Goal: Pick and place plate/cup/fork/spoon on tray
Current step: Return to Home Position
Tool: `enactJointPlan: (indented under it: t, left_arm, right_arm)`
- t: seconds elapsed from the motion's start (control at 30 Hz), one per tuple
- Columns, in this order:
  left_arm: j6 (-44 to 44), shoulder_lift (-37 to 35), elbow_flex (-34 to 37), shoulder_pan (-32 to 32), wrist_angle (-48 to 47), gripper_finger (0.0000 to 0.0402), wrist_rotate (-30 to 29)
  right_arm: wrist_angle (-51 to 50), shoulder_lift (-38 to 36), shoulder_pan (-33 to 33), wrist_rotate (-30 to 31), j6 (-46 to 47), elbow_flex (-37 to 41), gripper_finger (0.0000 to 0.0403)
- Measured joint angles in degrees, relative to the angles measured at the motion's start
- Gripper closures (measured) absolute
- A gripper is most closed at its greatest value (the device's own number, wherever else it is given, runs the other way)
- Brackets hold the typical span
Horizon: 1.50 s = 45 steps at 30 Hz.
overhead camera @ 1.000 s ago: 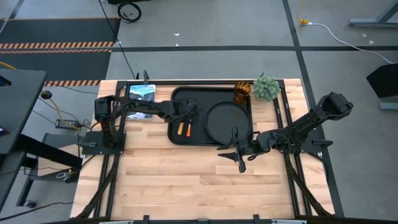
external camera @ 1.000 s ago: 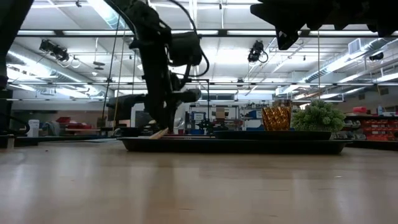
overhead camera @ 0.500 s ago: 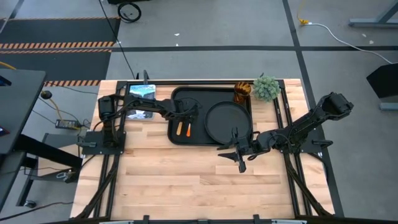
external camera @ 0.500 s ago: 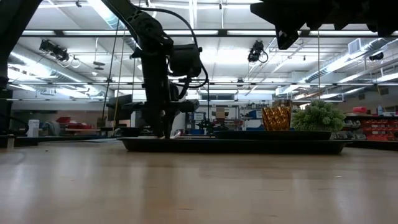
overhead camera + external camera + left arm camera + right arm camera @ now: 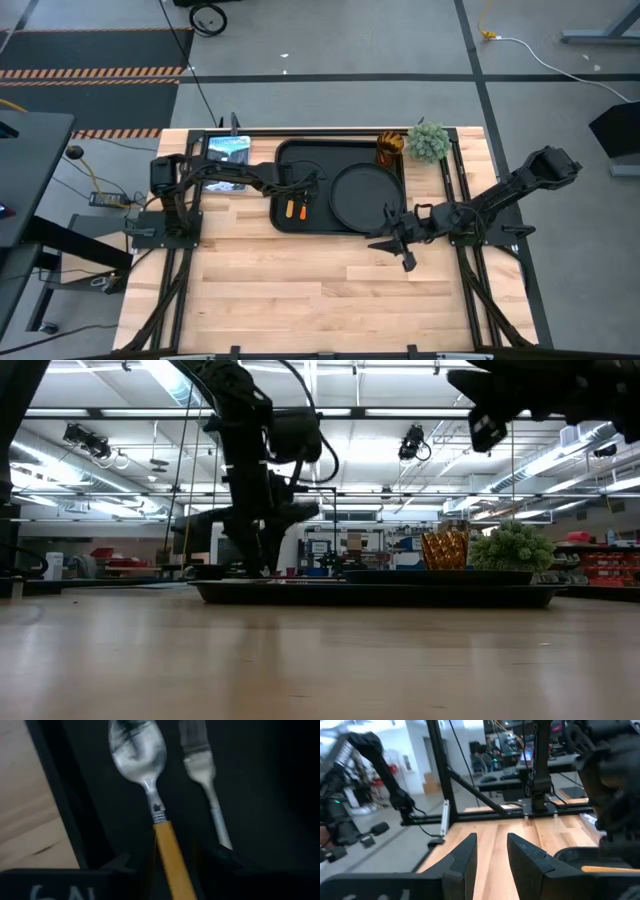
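The black tray point(image 5: 283, 150) lies at the far middle of the table. On it lie the round black plate point(image 5: 363, 197), the spoon point(image 5: 150, 780) with its orange handle point(image 5: 290, 209), and the fork point(image 5: 200, 760) beside it point(image 5: 301, 210). The amber cup point(image 5: 389, 150) stands at the tray's far right corner. My left gripper point(image 5: 170, 865) hovers open just above the tray, a finger on either side of the spoon's handle, touching nothing that shows. My right gripper point(image 5: 398, 250) is open and empty above the wood, near the tray's near right corner.
A green bushy plant point(image 5: 428, 140) stands right of the cup. A book with a landscape picture on its cover lies left of the tray. Bare wood point(image 5: 320, 290) fills the near half of the table.
In the low view my left gripper dipped to the tray and then rose a little; the spoon's handle, tilted up a second ago, now lies flat in the tray. My right gripper has moved a short way toward the table's right edge.
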<state>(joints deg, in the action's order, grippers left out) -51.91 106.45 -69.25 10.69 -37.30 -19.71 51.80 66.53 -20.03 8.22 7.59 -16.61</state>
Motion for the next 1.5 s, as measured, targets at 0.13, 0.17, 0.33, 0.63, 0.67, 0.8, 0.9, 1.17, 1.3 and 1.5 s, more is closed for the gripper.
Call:
enactJointPlan:
  t: [0.13,0.17,0.33,0.63,0.67,0.8,0.9,1.17,1.3,1.5]
  left_arm:
    - [5.3,-2.8,0.0,-1.6,1.2,0.0277,0.0]
    - [7.2,-3.4,0.0,-2.1,1.7,0.028,0.0]
    - [17.6,-6.6,0.0,-4.9,5.5,0.029,0.0]
    - [34.5,-12.3,0.0,-14.3,2.2,0.032,-6.5]
    - [35.6,-12.5,0.0,-15.6,1.2,0.0323,-8.2]
    - [38.9,-12.9,0.1,-19.6,-1.8,0.0337,-13.1]
    - [40.9,-13.1,1.2,-21.3,-2.2,0.035,-13.6]
    - [42.2,-21.8,6.0,-22.5,-3.2,0.0391,-8.1]
    - [44.2,-28.8,11.4,-22.6,1.7,0.0396,-3.9]
    - [45.6,-40.0,22.2,-22.5,13.4,0.0391,2.4]
  right_arm:
    - [4.0,-3.7,1.9,-1.6,2.9,5.3,0.0289]
    - [4.1,-4.7,2.5,-1.6,3.4,6.4,0.0289]
    - [4.1,-8.7,5.6,-1.7,4.2,9.9,0.0289]
    - [5.6,-15.9,10.1,-1.9,4.7,15.9,0.0289]
    - [5.3,-16.6,10.5,-1.8,4.5,16.3,0.0289]
    - [4.1,-18.3,11.4,-1.9,1.2,16.3,0.0289]
    - [4.3,-19.5,12.6,-2.0,-0.7,16.3,0.0289]
    - [2.9,-20.8,15.6,-7.5,-3.1,16.3,0.0289]
    - [3.1,-21.4,16.4,-7.8,-4.6,16.3,0.0289]
    - [0.2,-23.8,18.7,-7.5,-5.0,16.3,0.0289]
